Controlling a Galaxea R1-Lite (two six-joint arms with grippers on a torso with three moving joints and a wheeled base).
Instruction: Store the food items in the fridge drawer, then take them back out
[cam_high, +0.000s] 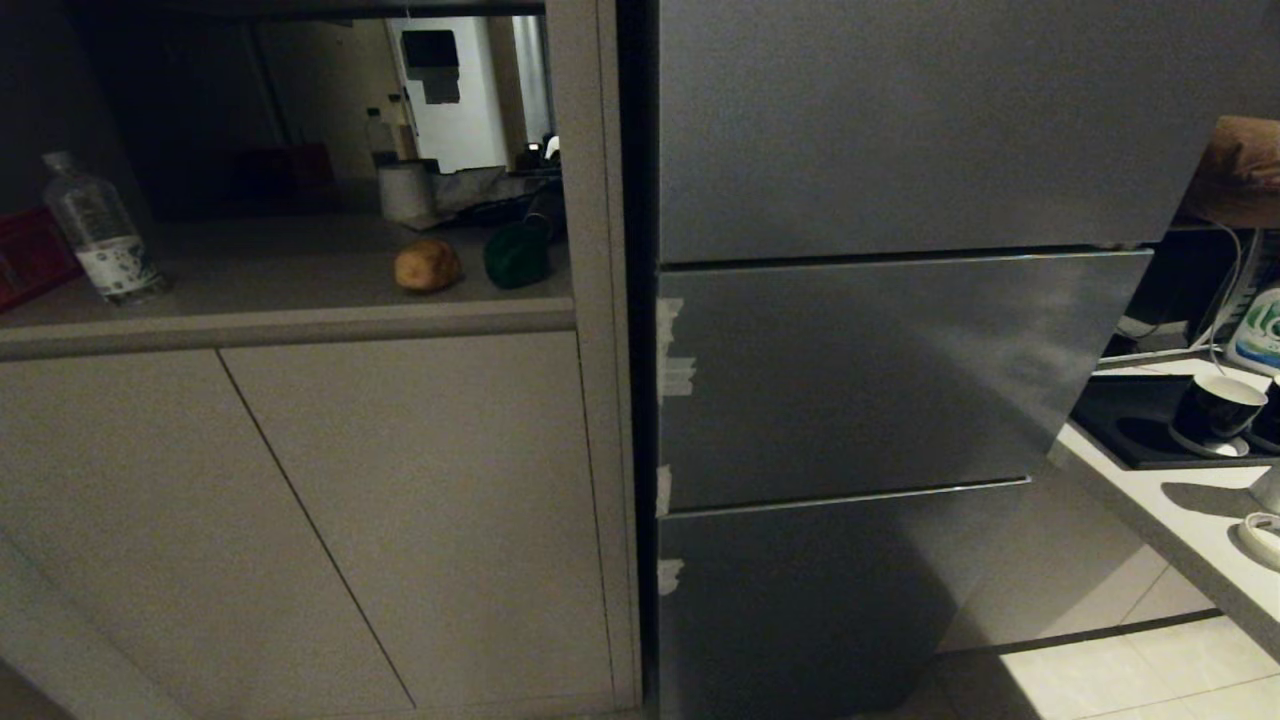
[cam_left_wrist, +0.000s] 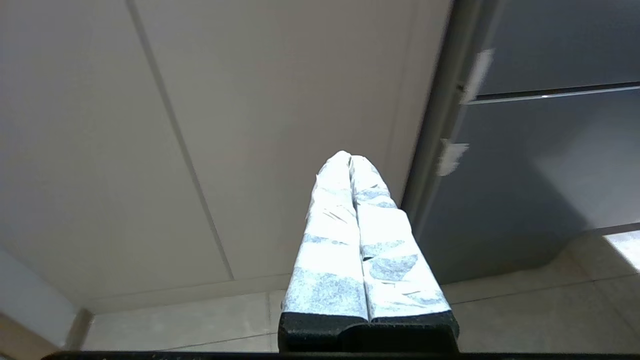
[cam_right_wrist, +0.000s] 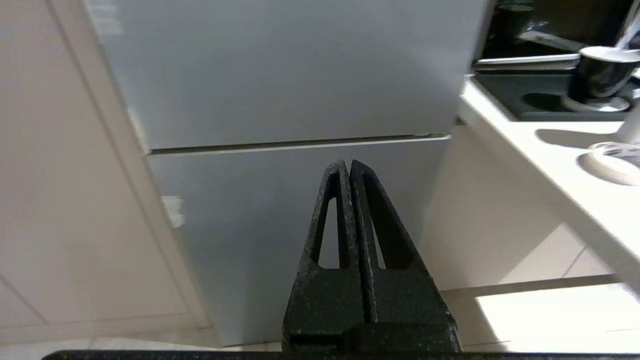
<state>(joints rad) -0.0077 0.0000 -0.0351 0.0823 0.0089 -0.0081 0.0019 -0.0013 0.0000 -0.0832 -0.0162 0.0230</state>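
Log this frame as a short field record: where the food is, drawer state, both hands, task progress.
potato: on the counter shelf, left of the fridge
bell pepper: same shelf, just right of the potato
water bottle: upright at the shelf's left end
fridge drawer: shut, tape scraps along its left edge
left hand: shut, empty, low in front of the cabinet doors
right hand: shut, empty, low in front of the fridge
progress: nothing stored yet

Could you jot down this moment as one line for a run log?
stage: not started | potato and bell pepper: on counter shelf | fridge drawer: closed | left end effector: shut, empty | right end effector: shut, empty
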